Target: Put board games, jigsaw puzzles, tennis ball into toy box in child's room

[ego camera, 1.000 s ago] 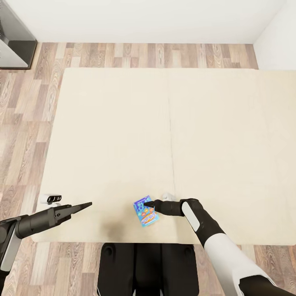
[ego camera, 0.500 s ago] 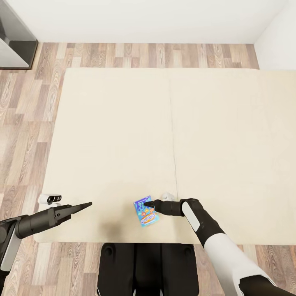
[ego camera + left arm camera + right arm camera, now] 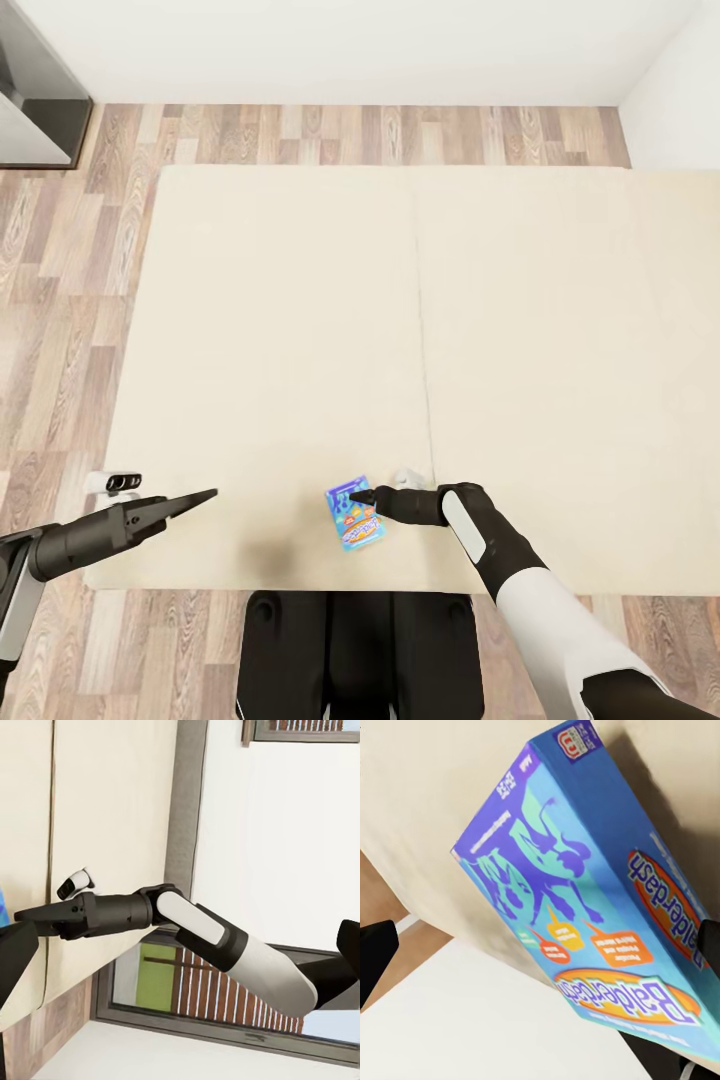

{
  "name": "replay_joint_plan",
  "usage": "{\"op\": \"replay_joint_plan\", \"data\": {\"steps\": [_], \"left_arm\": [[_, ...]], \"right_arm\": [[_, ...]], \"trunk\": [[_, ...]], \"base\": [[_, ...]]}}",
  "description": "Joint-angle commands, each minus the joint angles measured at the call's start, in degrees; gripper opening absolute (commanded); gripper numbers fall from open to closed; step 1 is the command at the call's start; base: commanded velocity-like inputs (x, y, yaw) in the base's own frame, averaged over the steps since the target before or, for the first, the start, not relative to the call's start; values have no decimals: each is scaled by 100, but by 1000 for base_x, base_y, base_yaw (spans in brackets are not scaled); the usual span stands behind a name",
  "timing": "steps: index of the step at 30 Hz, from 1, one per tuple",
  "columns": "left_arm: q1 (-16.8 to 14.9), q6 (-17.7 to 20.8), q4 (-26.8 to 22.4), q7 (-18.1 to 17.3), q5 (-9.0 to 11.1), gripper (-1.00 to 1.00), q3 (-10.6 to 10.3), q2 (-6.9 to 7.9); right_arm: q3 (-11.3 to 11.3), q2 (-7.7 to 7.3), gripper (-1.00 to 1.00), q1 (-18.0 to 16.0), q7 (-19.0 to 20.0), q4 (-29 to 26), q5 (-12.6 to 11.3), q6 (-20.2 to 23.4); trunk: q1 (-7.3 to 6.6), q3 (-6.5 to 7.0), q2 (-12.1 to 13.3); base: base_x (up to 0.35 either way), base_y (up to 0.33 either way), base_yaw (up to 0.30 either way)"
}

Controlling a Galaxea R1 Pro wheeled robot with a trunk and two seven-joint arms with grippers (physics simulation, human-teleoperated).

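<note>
We see the cream bed (image 3: 300, 330), seamed down the middle, spread ahead of our right gripper (image 3: 362, 495), whose tips touch the small blue board game (image 3: 355, 520) with orange lettering; we cannot tell its opening. Our left gripper (image 3: 200, 497) hovers well apart, tips wide open, holding nothing.

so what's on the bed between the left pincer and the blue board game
Nothing: in the head view, bare bed separates the left pincer from the blue board game.

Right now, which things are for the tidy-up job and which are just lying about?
For the job:
blue board game, on the bed near its front edge
right gripper, at the game's edge
left gripper, over the bed

Just about:
dark cabinet in the corner
small white camera on the left arm
</note>
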Motion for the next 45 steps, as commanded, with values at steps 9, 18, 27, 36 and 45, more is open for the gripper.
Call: {"op": "replay_joint_plan", "data": {"steps": [9,18,27,36,45], "left_arm": [[-1,60,1,-23,-2,100,8,2],[-1,61,1,-23,-2,100,8,2],[-1,61,1,-23,-2,100,8,2],[-1,60,1,-23,-2,100,8,2],[-1,61,1,-23,-2,100,8,2]], "right_arm": [[-3,-9,100,-2,21,-4,-3,23],[-1,-7,100,-1,4,-4,-2,18],[-1,-5,100,6,18,-4,-5,18],[-3,-5,100,4,21,-5,-5,18],[-3,-5,100,2,9,-4,-2,18]], "trunk": [[3,-6,-9],[3,-6,-9],[3,-6,-9],[3,-6,-9],[3,-6,-9]], "base": [[0,37,0],[0,31,0],[0,29,0],[0,96,0],[0,77,0]]}}
